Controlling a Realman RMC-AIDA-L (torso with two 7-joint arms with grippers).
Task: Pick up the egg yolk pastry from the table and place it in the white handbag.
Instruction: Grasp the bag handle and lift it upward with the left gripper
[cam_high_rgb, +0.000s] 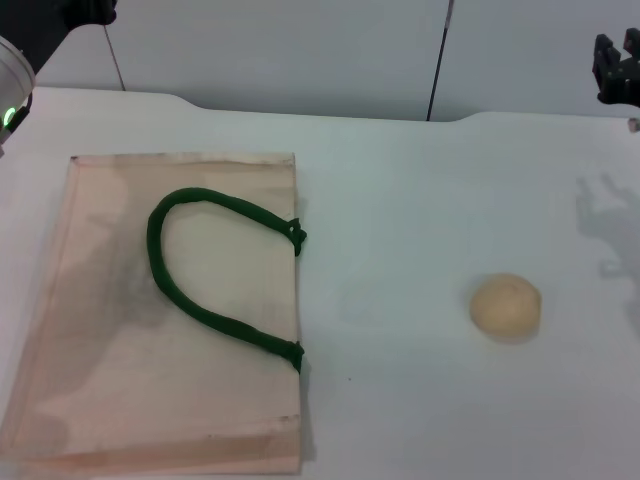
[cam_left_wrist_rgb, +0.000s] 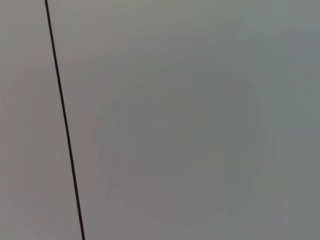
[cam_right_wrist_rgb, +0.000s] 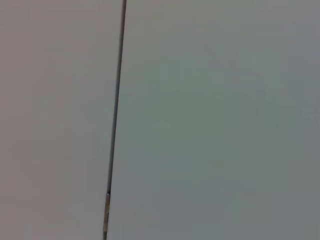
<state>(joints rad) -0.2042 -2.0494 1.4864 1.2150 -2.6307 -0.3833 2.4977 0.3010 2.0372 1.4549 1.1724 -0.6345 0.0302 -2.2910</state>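
Observation:
The egg yolk pastry (cam_high_rgb: 506, 307), a small pale tan dome, sits on the white table at the right. The white handbag (cam_high_rgb: 170, 320), a flat cream tote with a dark green rope handle (cam_high_rgb: 200, 280), lies flat at the left. My right gripper (cam_high_rgb: 618, 62) hangs high at the far right edge, well behind and above the pastry, with its two dark fingers apart and nothing between them. My left gripper (cam_high_rgb: 88, 10) is at the top left corner, behind the bag, mostly cut off. Both wrist views show neither the pastry nor the bag.
The table's far edge (cam_high_rgb: 330, 115) runs along a grey wall with thin dark vertical lines (cam_high_rgb: 438, 60). The wrist views show only that wall, each with a line (cam_left_wrist_rgb: 62, 120) (cam_right_wrist_rgb: 116, 100). Bare table lies between bag and pastry.

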